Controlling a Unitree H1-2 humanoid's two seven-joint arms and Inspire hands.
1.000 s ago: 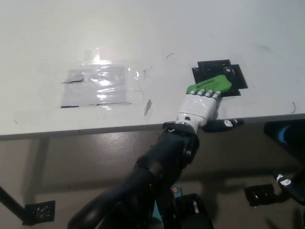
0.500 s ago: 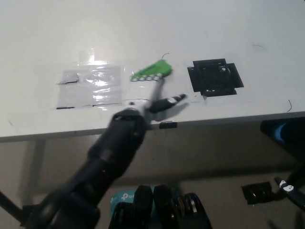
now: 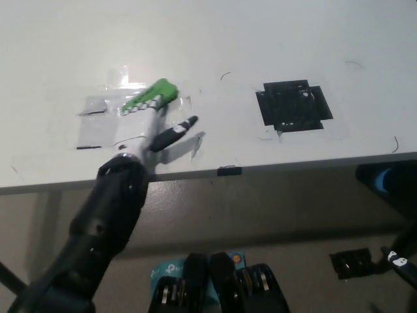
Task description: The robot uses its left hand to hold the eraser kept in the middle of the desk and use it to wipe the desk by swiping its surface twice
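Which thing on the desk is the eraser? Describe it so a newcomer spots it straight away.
Start at the white desk and find the shiny clear-taped patch on its left part. At that patch's right edge the white left hand is closed on the eraser. It is the only bright green thing there, unlike the black square further right.

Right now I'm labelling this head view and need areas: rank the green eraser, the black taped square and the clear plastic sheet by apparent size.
Largest to smallest:
1. Clear plastic sheet, though glare and the white left hand hide its right edge.
2. Black taped square.
3. Green eraser, partly covered by the hand holding it.
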